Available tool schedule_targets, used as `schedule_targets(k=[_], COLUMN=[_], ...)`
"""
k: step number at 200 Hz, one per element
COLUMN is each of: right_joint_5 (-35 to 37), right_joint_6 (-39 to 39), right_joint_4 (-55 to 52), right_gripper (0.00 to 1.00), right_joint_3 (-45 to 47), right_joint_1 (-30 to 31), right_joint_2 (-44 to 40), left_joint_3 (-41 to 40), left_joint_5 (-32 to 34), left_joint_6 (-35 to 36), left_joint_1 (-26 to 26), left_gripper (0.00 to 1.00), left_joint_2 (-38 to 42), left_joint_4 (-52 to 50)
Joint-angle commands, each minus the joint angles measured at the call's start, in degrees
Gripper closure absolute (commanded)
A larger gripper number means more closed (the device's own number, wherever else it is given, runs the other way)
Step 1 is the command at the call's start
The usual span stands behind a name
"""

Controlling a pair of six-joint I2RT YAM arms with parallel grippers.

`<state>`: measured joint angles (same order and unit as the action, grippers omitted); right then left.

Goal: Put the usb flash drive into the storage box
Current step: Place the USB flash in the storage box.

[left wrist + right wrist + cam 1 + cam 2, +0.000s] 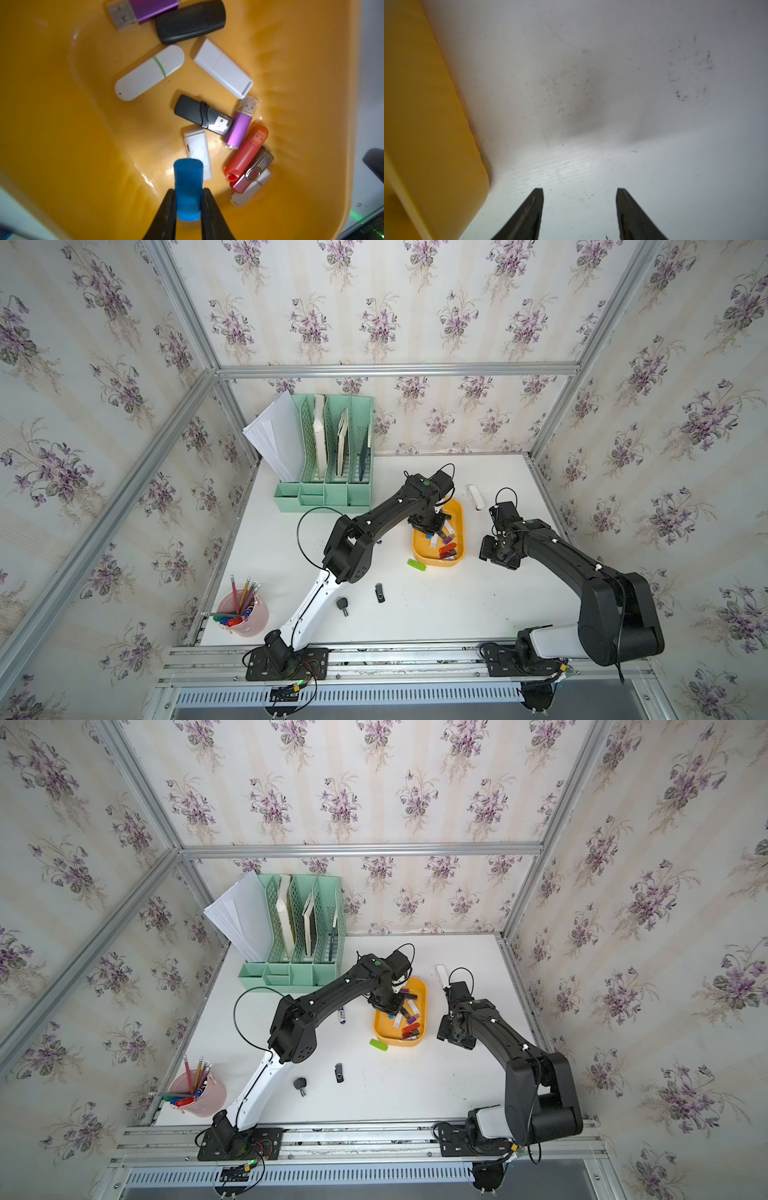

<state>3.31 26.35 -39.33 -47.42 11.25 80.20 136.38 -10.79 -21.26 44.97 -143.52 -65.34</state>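
Your left gripper [188,192] is clamped on a blue usb flash drive [188,176]. It pinches one end between its two black fingers [166,212], and the other end pokes out past the tips. In the left wrist view the drive hangs inside the yellow-orange storage box [62,124], over the box floor. You cannot tell whether the drive touches that floor.

Other drives [209,116] already lie in the box: white, black, purple and red ones, some touching each other, most gathered towards one side wall.

In both top views your left arm reaches across the white table [436,614], with the left gripper [428,526] down over the box's rim [459,514].

Your right gripper [580,190] stands open and holds nothing, its two fingers well apart over bare, scuffed tabletop. The outer wall of the box [425,124] sits just beside it. In a top view the right gripper [455,1036] hovers on the side of the box away from the left arm.

Five drives lie loose on the table:
- A green drive [417,564] lies just beside the near end of the box.
- A black swivel drive [380,592] lies nearer the robot's base.
- A small black drive [343,605] lies beside the swivel one.
- A white stick [475,497] lies beyond the box's far end.
- Another drive lies left of the box, by the left arm.

A mint-green file organizer [328,489] stands at the back left. A pink pencil cup [245,616] stands at the front left.
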Motion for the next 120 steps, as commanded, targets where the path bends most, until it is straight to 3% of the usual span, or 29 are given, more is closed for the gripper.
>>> schedule_targets(k=[1,68,120], right_joint_5=[-0.58,-1.07,-1.33], right_joint_6=[-0.49,-0.63,-0.78], right_joint_4=[0.48,0.83,0.96], right_gripper=[0.39,0.39,0.39], right_joint_3=[-0.04,0.38,0.48], right_joint_1=[0.08,-0.06,0.03], right_joint_2=[-0.31,-0.40,-0.22], left_joint_3=[0.21,1.26,1.35], left_joint_5=[1.72,3.57,3.42], left_joint_6=[-0.01,0.45,0.35], left_joint_1=[-0.06,-0.10,-0.06], left_gripper=[0.76,0.75,0.66], left_joint_2=[-1.12,-2.95,-3.21], left_joint_4=[0.56,0.58,0.65])
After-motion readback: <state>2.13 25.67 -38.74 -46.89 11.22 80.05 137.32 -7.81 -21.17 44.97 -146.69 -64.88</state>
